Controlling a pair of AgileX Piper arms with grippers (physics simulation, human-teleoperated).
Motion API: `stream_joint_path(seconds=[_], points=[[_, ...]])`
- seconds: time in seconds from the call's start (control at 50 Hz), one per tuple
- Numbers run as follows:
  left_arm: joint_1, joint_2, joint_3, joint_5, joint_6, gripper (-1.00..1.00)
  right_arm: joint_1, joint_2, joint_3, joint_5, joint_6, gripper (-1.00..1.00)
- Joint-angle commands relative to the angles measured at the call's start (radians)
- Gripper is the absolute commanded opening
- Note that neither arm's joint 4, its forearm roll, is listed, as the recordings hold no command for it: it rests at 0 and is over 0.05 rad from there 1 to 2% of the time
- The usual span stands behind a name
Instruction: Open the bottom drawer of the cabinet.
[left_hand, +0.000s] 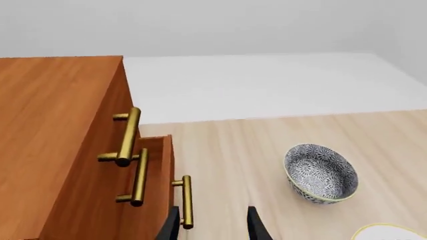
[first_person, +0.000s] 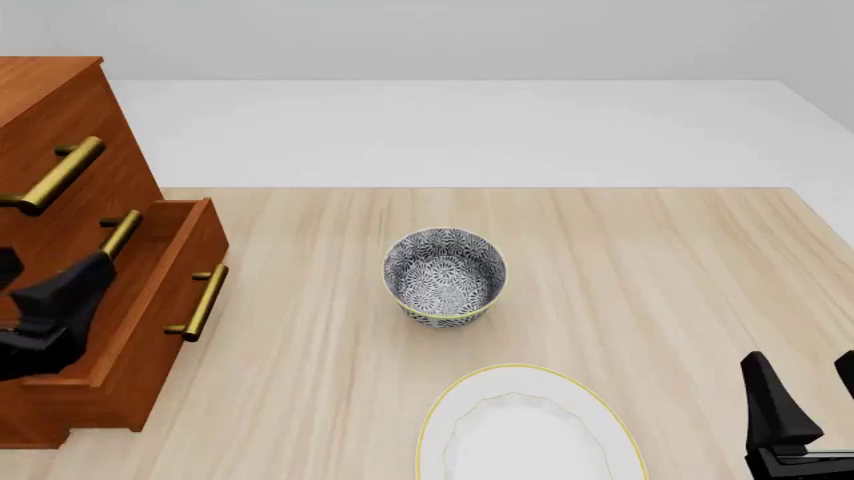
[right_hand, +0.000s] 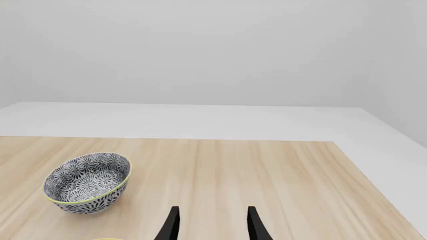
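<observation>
The bottom drawer (first_person: 160, 300) juts out from the cabinet (first_person: 54, 110), its brass handle (left_hand: 187, 200) upright beside the left gripper (left_hand: 212, 222), whose fingers stand apart.

Front view: fixed, high, behind arms, looking forward and down over the pale wooden table (first_person: 641, 260). Wrist views: low, close behind fingers. All three share the dark-patterned, yellow-rimmed bowl (first_person: 446, 276) (left_hand: 320, 173) (right_hand: 87, 182), lying beyond both grippers' fingers.
</observation>
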Motion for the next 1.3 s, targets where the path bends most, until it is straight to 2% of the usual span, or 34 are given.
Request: stream_joint_path(seconds=[0.02,0.2,0.68,1.3], points=[[0.033,0.034,-0.020,0.042,-0.021,1.00,0.000,0.000,0.000,0.000,0.000,1.00],[0.047,0.074,-0.018,0.067,-0.041,1.00,0.000,0.000,0.000,0.000,0.000,1.00],[0.084,0.145,0.047,0.021,-0.050,1.00,0.000,0.000,0.000,0.000,0.000,1.00],[0.164,0.192,0.022,0.011,0.015,1.00,0.000,0.000,0.000,0.000,0.000,1.00]])
